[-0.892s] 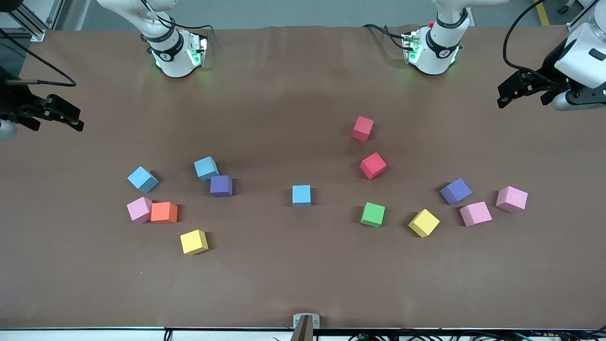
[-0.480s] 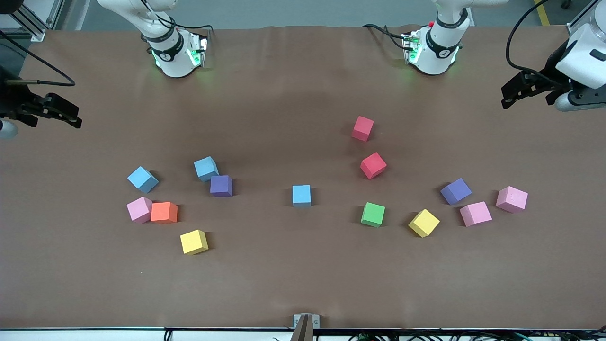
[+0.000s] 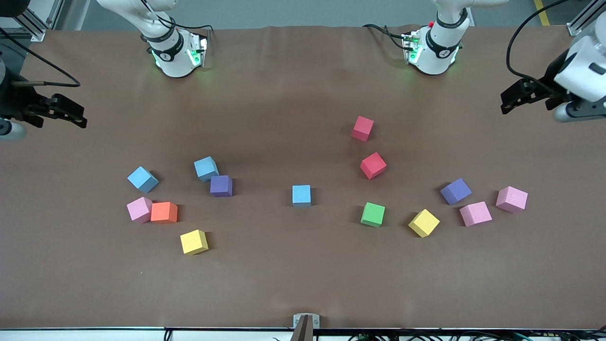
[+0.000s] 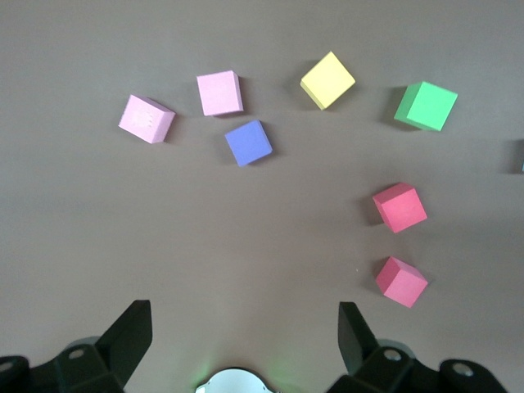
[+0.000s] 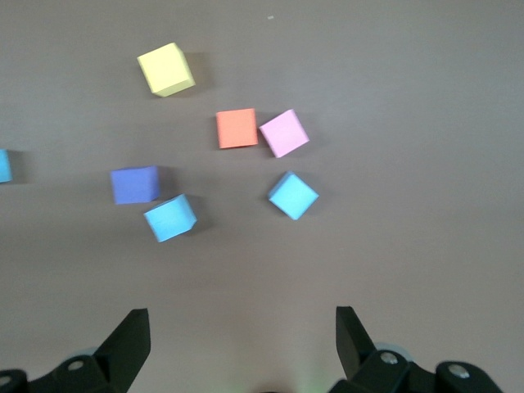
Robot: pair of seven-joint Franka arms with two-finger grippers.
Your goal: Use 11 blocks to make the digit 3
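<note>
Blocks point(image 3: 301, 195) lie scattered across mid-frame, none yet forming the digit 3. Left gripper point(image 3: 513, 98), upper right, and right gripper point(image 3: 71, 117), upper left, have shifted only slightly; both spread wide, empty. Arrangement not started.

Brown table point(image 3: 303, 284), plain and matte. The blocks point(image 3: 301, 195) are solid colours: three light blue, two purple point(image 3: 221, 186), two red point(image 3: 373, 165), two yellow point(image 3: 194, 242), three pink point(image 3: 475, 213), one orange point(image 3: 164, 212), one green point(image 3: 373, 214). One pink cube point(image 3: 512, 199) shows faint dots on top. Arms white, grippers black.
</note>
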